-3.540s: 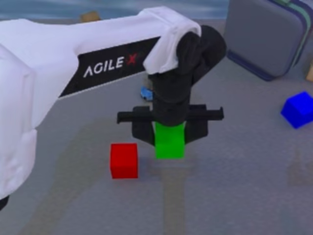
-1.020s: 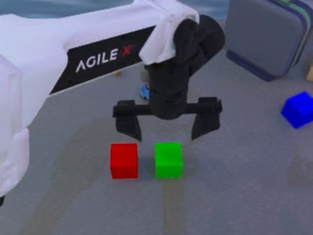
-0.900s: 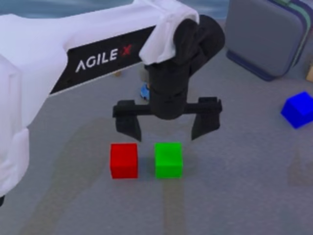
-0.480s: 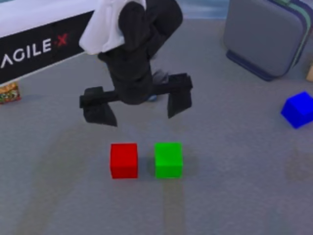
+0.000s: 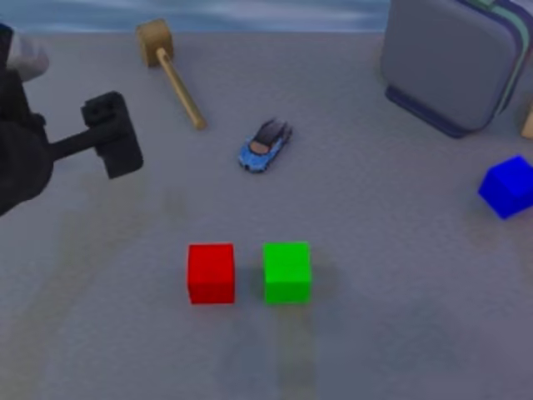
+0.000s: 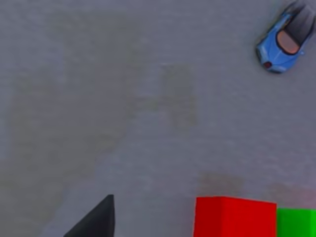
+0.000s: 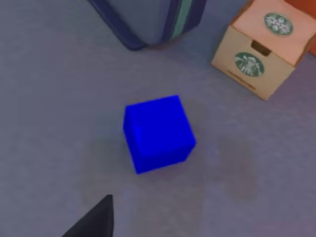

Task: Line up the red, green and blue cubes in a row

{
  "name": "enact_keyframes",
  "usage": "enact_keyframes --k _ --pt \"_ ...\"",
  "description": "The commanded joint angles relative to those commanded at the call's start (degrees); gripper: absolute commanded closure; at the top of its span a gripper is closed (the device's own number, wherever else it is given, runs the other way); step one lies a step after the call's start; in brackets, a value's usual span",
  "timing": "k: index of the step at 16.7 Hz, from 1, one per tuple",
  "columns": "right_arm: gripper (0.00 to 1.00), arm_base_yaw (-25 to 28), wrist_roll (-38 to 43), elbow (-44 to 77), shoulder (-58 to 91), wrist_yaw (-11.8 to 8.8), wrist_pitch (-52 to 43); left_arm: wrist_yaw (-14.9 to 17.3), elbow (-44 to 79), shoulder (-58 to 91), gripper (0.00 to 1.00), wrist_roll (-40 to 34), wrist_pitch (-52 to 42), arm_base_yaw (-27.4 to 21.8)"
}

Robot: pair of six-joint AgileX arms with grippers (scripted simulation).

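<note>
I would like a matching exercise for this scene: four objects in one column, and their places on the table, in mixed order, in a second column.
Objects:
1. red cube
2. blue cube
3. toy car
4. wooden mallet

Places:
A. far side of the table, left of the toy car
B. near the table's right edge, by the grey case
C. directly left of the green cube, a narrow gap between
D. middle of the table, beyond the two paired cubes

Pairs: 1-C, 2-B, 3-D, 4-A

A grey mottled table (image 5: 400,333) fills the view, evenly lit with soft shadows.
</note>
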Motion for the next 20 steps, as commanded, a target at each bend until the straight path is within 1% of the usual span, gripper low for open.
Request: enact_keyframes --k 6,10,13,15,20 --pt "0.00 1.1 -6.4 28.5 38.1 0.1 -20.3 0.2 -30.0 -33.9 0.00 14.3 19.0 12.0" --pt "0.00 1.7 -9.7 43.7 55.3 0.1 -30.3 0.8 -44.4 -51.0 0.00 24.2 30.1 17.6" --pt "0.00 1.9 -11.4 52.2 63.8 0.0 -35.1 1.3 -51.2 -59.9 0.00 29.8 36.0 20.1" --pt "0.00 2.0 -12.0 55.6 67.2 0.0 -36.8 1.5 -53.6 -63.2 0.00 32.1 38.5 21.0" --pt "0.00 2.0 -12.3 56.8 68.4 0.0 -37.4 1.6 -54.5 -64.4 0.00 33.0 39.4 21.3"
